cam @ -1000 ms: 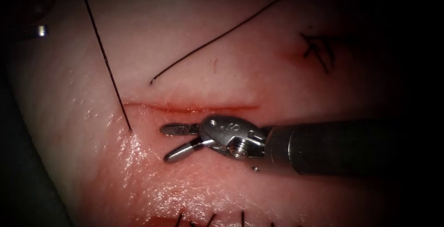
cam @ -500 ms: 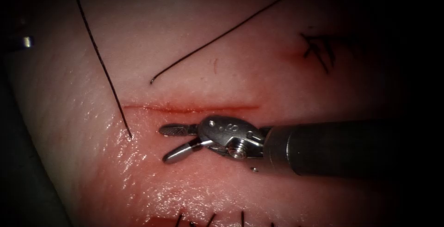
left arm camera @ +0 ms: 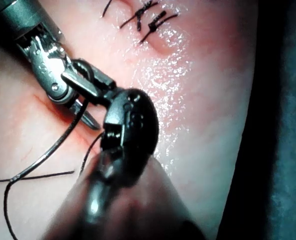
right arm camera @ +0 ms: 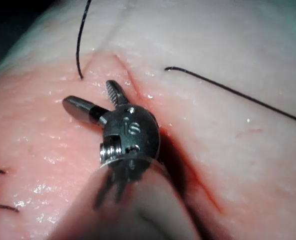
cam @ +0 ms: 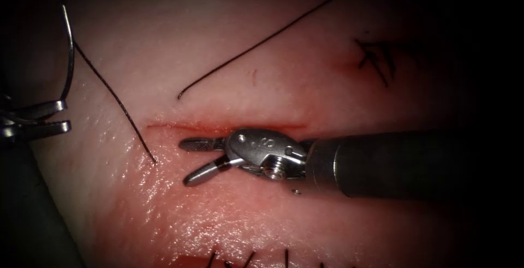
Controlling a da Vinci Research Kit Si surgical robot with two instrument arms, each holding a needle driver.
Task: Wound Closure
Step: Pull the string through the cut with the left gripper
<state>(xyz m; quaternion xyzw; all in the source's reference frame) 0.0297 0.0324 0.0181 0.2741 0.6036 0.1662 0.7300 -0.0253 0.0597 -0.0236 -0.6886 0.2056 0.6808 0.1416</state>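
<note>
We see left claw (cam: 61, 116) gripping needle (cam: 70, 55) off the tissue (cam: 273, 71), right claw (cam: 185, 162) spread empty by cut (cam: 180, 127); thread (cam: 114, 104) through once, cut unclosed.

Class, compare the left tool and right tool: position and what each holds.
The right tool lies just below the cut, jaws open, holding nothing; the left tool sits far left of the cut, the needle rising from its tip, outside the tissue, grip unclear. Both are metal.
</note>
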